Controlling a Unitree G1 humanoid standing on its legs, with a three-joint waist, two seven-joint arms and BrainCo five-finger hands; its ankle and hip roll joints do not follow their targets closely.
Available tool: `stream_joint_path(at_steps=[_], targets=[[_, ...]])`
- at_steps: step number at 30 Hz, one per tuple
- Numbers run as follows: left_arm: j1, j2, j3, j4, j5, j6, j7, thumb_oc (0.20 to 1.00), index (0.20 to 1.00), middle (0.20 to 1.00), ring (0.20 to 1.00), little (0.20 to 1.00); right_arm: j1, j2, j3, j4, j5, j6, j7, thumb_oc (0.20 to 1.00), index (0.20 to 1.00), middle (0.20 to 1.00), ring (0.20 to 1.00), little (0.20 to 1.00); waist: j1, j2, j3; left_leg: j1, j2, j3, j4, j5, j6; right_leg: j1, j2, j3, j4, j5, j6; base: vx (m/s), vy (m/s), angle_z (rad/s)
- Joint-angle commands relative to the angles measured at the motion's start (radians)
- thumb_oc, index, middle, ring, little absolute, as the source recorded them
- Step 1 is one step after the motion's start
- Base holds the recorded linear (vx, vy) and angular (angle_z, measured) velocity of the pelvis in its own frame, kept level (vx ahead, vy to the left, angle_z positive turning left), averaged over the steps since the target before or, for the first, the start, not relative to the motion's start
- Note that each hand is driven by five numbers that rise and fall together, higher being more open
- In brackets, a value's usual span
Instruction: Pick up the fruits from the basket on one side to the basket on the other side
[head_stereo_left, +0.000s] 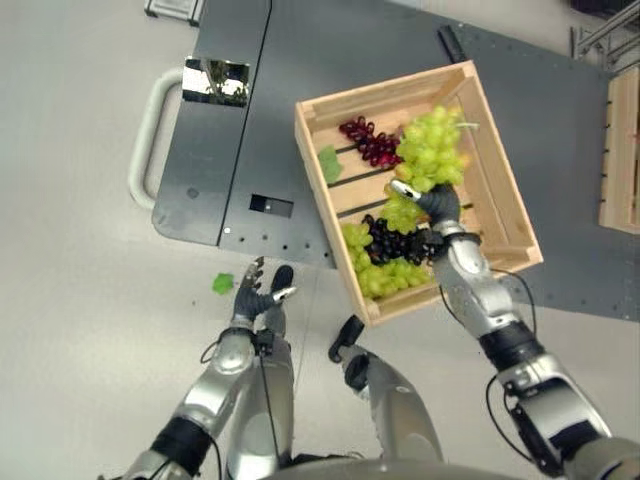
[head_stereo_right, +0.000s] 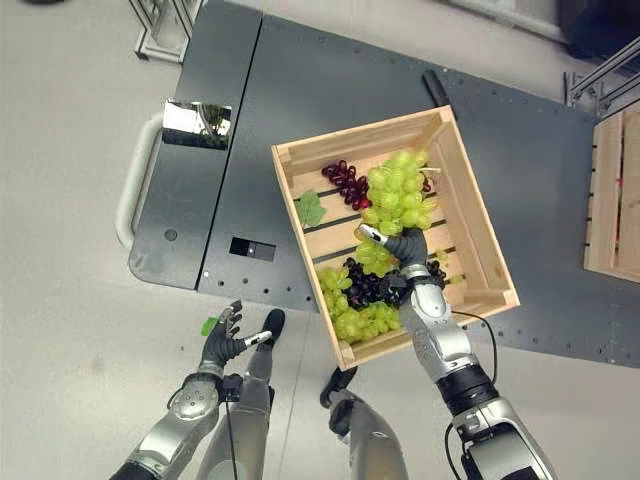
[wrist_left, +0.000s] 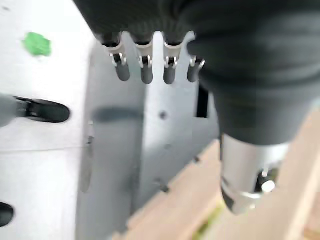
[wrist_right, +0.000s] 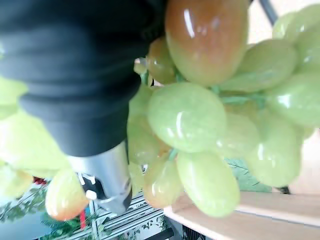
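grapes are what this is about, and the bunch being worked on is the big green grape cluster at the far end of the wooden crate. going from the left: a stray green leaf lies on the floor, and just beside it the left robot hand hangs low over the floor, fingers straight and relaxed, holding nothing; it is on the move. next comes the dark grey platform that carries the crate. inside the crate are a red grape bunch, a loose leaf, dark purple grapes and more green grapes at the near end. the right arm reaches in over the near rim, wrist bent forward, and the right robot hand is curled around the underside of the green cluster, which sits raised above the slats. a second wooden crate stands far right, probably the destination.
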Motion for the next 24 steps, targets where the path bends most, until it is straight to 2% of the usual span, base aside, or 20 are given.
stream_joint_path(at_steps=[1, 2, 7, 13, 24], targets=[[-0.245, 0.029, 0.115, -0.091, 0.037, -0.063, -0.006, 1.000, 1.000, 1.000, 1.000, 1.000, -0.097, -0.033, 0.029, -0.080, -0.069, -0.012, 0.024, 0.200, 0.200, 0.200, 0.200, 0.200, -0.029, -0.002, 0.001, 0.087, -0.030, 0.009, 0.022, -0.148, -0.006, 0.105, -0.127, 0.016, -0.186, 0.166, 0.150, 0.02, 0.050, -0.10], [-0.251, 0.028, 0.101, -0.073, 0.057, -0.053, -0.018, 1.000, 1.000, 1.000, 1.000, 1.000, -0.095, -0.024, 0.049, -0.072, -0.071, 0.007, 0.043, 0.200, 0.200, 0.200, 0.200, 0.200, -0.036, 0.006, -0.026, 0.104, -0.035, 0.015, 0.030, -0.158, -0.003, 0.118, -0.131, 0.019, -0.181, 0.161, 0.150, 0.00, 0.036, -0.11], [-0.254, 0.011, 0.085, -0.047, 0.086, -0.048, -0.036, 1.000, 1.000, 1.000, 1.000, 1.000, -0.086, -0.008, 0.075, -0.071, -0.111, 0.043, 0.070, 0.200, 0.200, 0.200, 0.200, 0.200, -0.050, 0.023, -0.078, 0.137, -0.046, 0.024, 0.042, -0.180, 0.004, 0.143, -0.138, 0.026, -0.169, 0.146, 0.150, 0.04, 0.045, -0.13], [-0.248, -0.054, 0.058, -0.043, 0.094, -0.041, -0.037, 1.000, 1.000, 1.000, 1.000, 1.000, -0.035, 0.046, 0.104, -0.080, -0.185, 0.087, 0.083, 0.200, 0.200, 0.200, 0.200, 0.200, -0.068, 0.053, -0.164, 0.175, -0.057, 0.034, 0.052, -0.208, 0.017, 0.169, -0.151, 0.027, -0.149, 0.131, 0.153, 0.07, 0.021, 0.01], [-0.225, -0.124, 0.024, -0.041, 0.025, -0.049, -0.023, 1.000, 1.000, 1.000, 1.000, 1.000, 0.047, 0.153, 0.187, -0.092, -0.156, 0.113, 0.117, 0.200, 0.200, 0.200, 0.200, 0.200, -0.071, 0.084, -0.253, 0.229, -0.067, 0.037, 0.053, -0.236, 0.027, 0.217, -0.160, 0.022, -0.136, 0.111, 0.158, 0.06, 0.007, -0.01]])
